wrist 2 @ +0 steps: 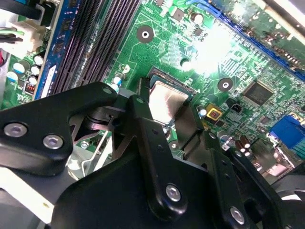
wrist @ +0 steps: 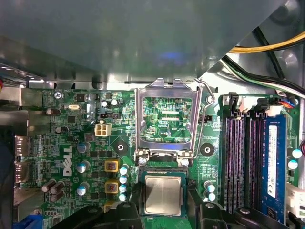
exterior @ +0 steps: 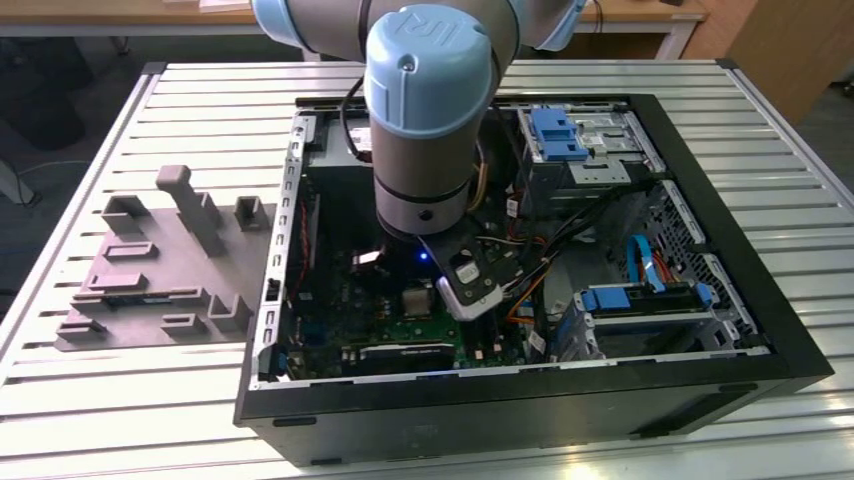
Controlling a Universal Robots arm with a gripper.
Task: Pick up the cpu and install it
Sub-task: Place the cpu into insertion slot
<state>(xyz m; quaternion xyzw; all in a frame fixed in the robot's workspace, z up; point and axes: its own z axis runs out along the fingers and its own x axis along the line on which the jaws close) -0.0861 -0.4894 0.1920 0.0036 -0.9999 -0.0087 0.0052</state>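
The cpu (wrist: 163,194) is a small silver square lying level in the black-framed socket (wrist: 163,171) on the green motherboard (wrist: 95,152); whether it is fully seated I cannot tell. My gripper (wrist: 164,206) is low over it, a black finger (wrist: 135,205) against each of two opposite edges. In the second wrist view the cpu (wrist 2: 167,98) shines between the same fingers (wrist 2: 140,119) of the gripper (wrist 2: 166,109). The socket's metal load plate (wrist: 140,124) stands flipped open beside it. In the exterior view the gripper (exterior: 441,295) reaches deep into the open computer case (exterior: 747,380).
Memory slots (wrist: 238,162) run alongside the socket, and the retention lever (wrist: 205,100) stands raised. Loose cables (exterior: 561,240) and blue-tabbed drive bays (exterior: 561,135) crowd the case on the exterior view's right. A grey parts fixture (exterior: 160,280) lies on the slatted table outside the case.
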